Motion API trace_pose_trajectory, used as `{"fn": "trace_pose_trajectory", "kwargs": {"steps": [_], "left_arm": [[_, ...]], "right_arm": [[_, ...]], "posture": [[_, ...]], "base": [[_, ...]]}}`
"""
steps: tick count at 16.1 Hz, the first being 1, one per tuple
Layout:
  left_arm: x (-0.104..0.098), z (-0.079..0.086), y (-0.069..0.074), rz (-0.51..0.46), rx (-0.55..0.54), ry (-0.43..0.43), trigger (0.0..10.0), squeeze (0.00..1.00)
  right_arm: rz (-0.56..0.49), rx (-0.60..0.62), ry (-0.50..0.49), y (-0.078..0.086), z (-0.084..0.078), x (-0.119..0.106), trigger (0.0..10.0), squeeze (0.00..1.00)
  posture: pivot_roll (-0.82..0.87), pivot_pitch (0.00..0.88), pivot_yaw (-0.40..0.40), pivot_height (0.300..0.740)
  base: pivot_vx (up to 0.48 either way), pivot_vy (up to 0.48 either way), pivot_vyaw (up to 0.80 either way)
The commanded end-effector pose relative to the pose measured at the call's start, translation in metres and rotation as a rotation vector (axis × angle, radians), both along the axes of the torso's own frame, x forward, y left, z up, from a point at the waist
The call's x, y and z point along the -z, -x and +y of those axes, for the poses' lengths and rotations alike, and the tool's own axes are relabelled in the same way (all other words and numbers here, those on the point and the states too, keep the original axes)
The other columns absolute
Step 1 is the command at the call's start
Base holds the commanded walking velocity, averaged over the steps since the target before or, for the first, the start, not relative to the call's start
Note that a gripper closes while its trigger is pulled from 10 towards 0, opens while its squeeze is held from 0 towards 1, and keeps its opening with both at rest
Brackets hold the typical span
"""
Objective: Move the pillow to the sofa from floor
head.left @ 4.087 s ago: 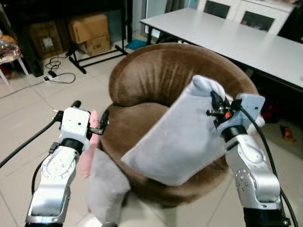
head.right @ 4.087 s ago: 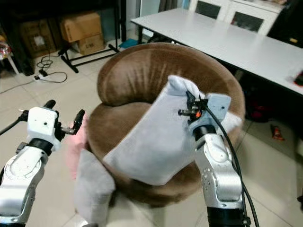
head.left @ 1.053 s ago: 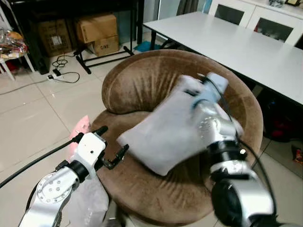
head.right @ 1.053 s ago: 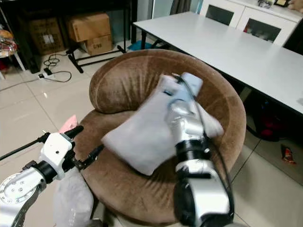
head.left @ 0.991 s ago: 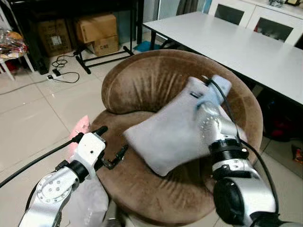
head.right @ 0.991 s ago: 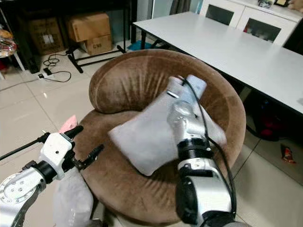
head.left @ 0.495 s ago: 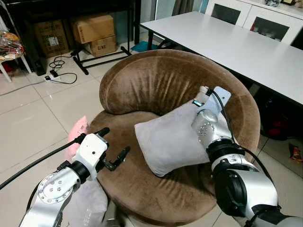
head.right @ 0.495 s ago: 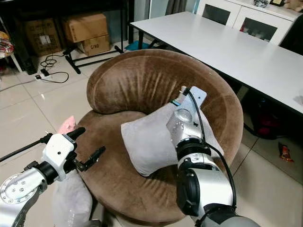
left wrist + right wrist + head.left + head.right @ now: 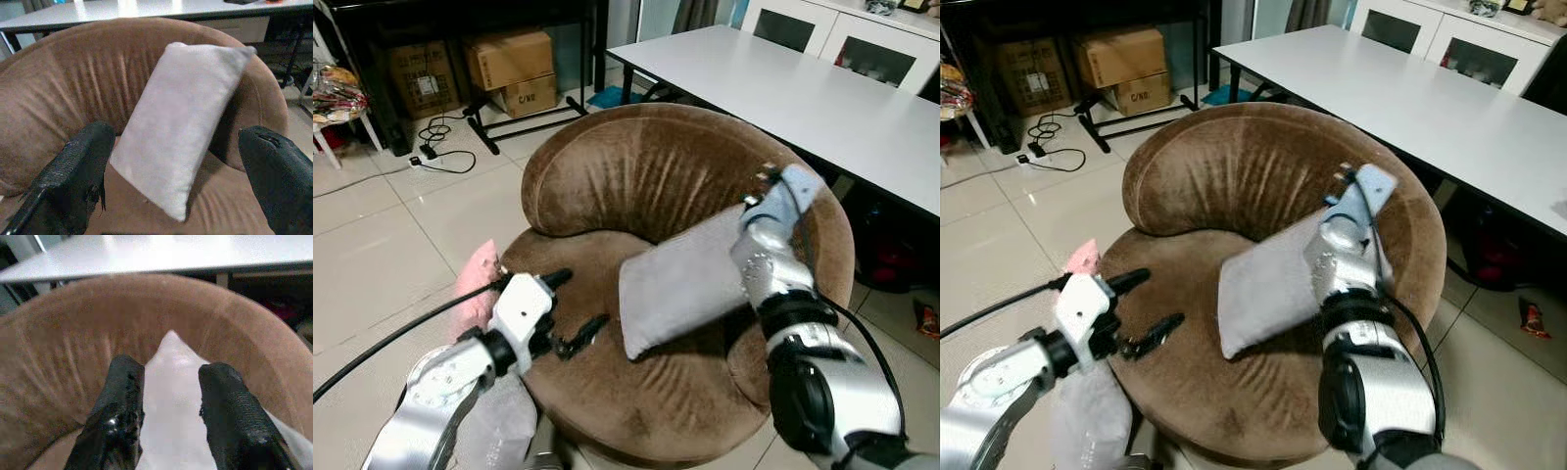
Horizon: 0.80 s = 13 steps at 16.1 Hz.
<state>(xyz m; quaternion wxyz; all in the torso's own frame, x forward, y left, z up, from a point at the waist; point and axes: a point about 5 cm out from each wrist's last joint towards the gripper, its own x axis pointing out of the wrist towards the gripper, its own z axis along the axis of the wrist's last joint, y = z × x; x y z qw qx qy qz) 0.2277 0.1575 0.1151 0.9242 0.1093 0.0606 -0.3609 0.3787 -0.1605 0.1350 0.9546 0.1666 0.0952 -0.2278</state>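
Grey rectangular fabric pillow point(image 9: 683, 282) lies tilted on the round brown velvet sofa point(image 9: 636, 176), its upper end leaning against the right side of the backrest. The right gripper point(image 9: 168, 416) is over that end, fingers parted with the pillow's top corner between them. The left gripper point(image 9: 570, 313) hovers at the seat's left edge, jaws wide apart, empty.

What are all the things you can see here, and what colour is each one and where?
Rectangular grey fabric pillow: one, grey, leaning on the sofa's backrest.
Round brown velvet sofa: one, brown, centre.
Second grey pillow: one, grey, floor by the sofa's front left.
Pink soft thing: one, pink, floor left of the sofa.
Long white table: one, white, behind on the right.
Cardboard boxes: several, brown, back left.
Left gripper: black fingers, open, over the seat's left edge.
Right gripper: black fingers, open astride the pillow's top corner.
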Motion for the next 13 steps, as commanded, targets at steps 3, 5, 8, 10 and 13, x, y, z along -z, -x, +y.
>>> {"fn": "trace_pose_trajectory", "kwargs": {"steps": [3,5,8,10,13], "left_arm": [[-0.009,0.004,-0.018,-0.11,-0.235,0.049,10.0,0.0],[-0.007,0.009,-0.018,-0.132,-0.35,0.017,10.0,0.0],[0.0,0.024,-0.012,-0.114,-0.491,-0.005,10.0,0.0],[0.005,0.031,-0.003,-0.125,-0.542,-0.03,10.0,0.0],[0.008,0.034,0.001,-0.164,-0.579,-0.074,10.0,0.0]], "right_arm": [[-0.226,-0.313,0.049,0.023,-0.004,-0.022,10.0,0.0],[-0.24,-0.42,0.08,0.048,-0.005,-0.017,10.0,0.0],[-0.156,-0.48,0.153,0.086,-0.01,0.006,10.0,0.0],[-0.101,-0.503,0.196,0.106,-0.012,0.019,10.0,0.0],[-0.049,-0.529,0.19,0.114,-0.012,0.026,10.0,0.0]], "posture": [[0.1,0.0,-0.073,0.74],[0.09,0.0,-0.078,0.74],[0.08,0.0,-0.082,0.74],[0.08,0.0,-0.077,0.74],[0.08,0.0,-0.09,0.74]], "base": [[0.0,0.0,0.0],[0.0,0.0,0.0],[0.0,0.0,0.0],[0.0,0.0,0.0],[0.0,0.0,0.0]]}}
